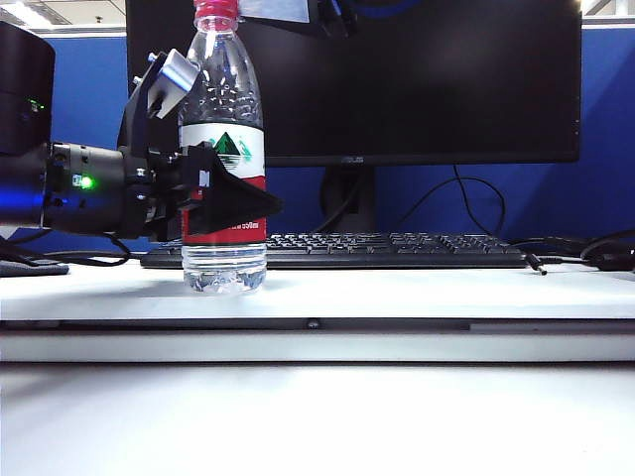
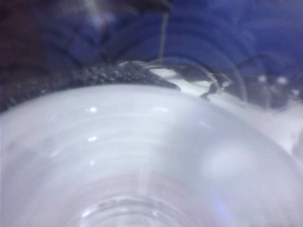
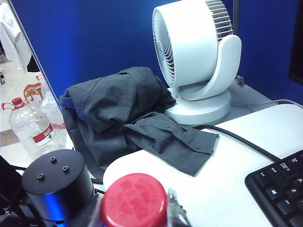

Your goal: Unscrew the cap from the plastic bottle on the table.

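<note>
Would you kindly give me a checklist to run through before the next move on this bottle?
1. Bottle upright on the table: ok.
2. Left hand clamped around the bottle's label: ok.
3. Cap seated on the neck: ok.
4. Right hand placed around the cap: no; its camera sees the cap close by, but no fingers show.
</note>
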Motion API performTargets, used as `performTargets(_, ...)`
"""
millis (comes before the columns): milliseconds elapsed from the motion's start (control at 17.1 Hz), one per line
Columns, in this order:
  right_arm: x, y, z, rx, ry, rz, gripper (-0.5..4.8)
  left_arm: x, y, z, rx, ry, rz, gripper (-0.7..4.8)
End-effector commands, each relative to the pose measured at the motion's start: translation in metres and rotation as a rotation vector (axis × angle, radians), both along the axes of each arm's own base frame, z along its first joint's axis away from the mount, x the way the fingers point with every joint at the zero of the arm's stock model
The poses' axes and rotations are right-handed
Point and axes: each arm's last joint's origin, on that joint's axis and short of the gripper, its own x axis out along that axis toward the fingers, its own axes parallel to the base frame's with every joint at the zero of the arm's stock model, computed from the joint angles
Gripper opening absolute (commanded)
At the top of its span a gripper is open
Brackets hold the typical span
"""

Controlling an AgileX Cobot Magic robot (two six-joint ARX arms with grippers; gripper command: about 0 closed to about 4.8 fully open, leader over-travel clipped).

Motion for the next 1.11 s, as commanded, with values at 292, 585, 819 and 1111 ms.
performTargets(292, -0.003, -0.002, 0.008, 0.013, -0.029, -0.076, 2.17, 0.001, 0.0, -0.003, 0.013, 0.029, 0.012, 3.26)
performTargets(585, -0.004, -0.001, 0.009, 0.024, 0.006, -0.141, 2.55, 0.001, 0.0, -0.003, 0.012, 0.028, 0.012, 3.26)
performTargets(819, -0.015, 0.012, 0.01, 0.014, -0.008, -0.223, 2.67, 0.001, 0.0, -0.003, 0.012, 0.028, 0.012, 3.26)
performTargets(1111, -0.033, 0.033, 0.01, 0.002, -0.032, -0.357, 2.65, 0.001, 0.0, -0.003, 0.012, 0.028, 0.012, 3.26)
